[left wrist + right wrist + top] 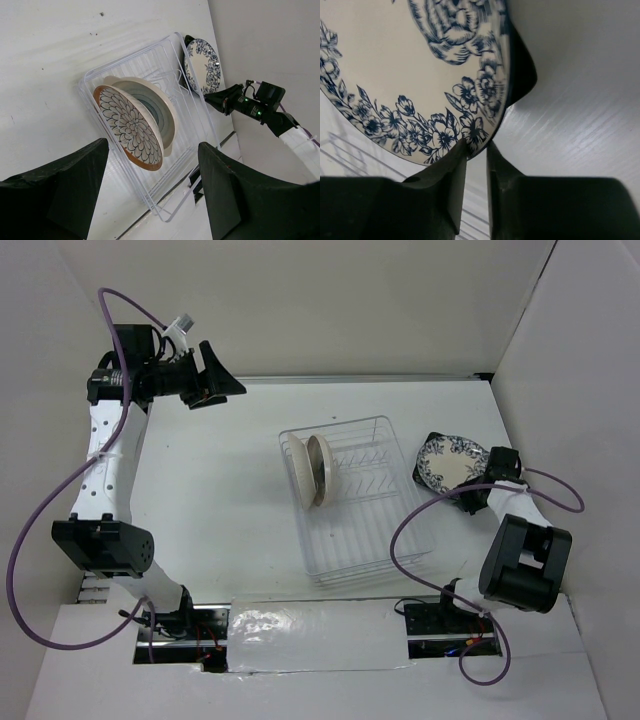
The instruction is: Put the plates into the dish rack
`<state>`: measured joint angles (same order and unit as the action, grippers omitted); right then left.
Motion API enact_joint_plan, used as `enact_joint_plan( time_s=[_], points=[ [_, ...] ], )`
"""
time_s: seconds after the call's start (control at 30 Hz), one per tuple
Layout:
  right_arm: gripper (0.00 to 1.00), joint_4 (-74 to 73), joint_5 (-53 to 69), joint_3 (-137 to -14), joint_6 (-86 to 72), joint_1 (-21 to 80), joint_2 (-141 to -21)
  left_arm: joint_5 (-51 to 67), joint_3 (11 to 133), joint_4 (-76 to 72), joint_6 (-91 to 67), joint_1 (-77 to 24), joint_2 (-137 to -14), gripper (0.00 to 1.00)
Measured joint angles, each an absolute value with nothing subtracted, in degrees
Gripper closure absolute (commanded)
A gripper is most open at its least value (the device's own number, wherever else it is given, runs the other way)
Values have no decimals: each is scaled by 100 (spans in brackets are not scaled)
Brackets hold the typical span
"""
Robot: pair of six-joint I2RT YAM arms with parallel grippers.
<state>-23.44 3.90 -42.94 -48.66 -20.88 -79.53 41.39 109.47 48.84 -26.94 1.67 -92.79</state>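
- The right gripper point(476, 147) pinches the rim of the floral plate point(395, 65), just right of the dish rack point(350, 426).
- A dark shape point(522, 65) behind it is hard to make out.
- The left gripper point(152, 146) gapes wide, holding nothing.
- In the rack, the patterned plate point(130, 127) hides most of the plate behind point(162, 107).

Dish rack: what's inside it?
In the dish rack, at one end, stand a brown-white patterned plate and, behind it and mostly covered, a blue-centred plate. Whether another hides behind them can't be seen.
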Motion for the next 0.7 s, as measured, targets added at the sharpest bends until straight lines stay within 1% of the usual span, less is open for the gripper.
enact_joint_plan(
  time_s=[0.03,0.07,0.1,0.3,0.47,0.57,0.67,0.7],
  points=[
    [84,-2349,384,-4294,-4847,-2088,-7957,4136,10947,4884,-2694,167,-9279,16],
    [96,-2338,373,-4292,-4917,-2093,-7959,4136,10947,4884,-2694,167,-9279,16],
    [100,-2290,355,-4292,-4956,-2128,-7959,4136,10947,4884,-2694,167,-9279,16],
    [100,-2080,263,-4292,-5068,-2211,-7953,4139,10947,4884,-2694,167,-9279,16],
    [100,-2263,283,-4303,-4993,-2202,-7682,4145,11010,4932,-2672,154,-9290,15],
    [100,-2471,257,-4359,-4960,-2200,-7297,4156,11657,5124,-2563,58,-9546,15],
    [100,-2650,215,-4550,-4875,-2200,-6742,4237,12615,5177,-2449,-279,-9937,16],
    [100,-2650,213,-4558,-4873,-2200,-6718,4285,12825,5190,-2416,-392,-10020,16]
  ],
)
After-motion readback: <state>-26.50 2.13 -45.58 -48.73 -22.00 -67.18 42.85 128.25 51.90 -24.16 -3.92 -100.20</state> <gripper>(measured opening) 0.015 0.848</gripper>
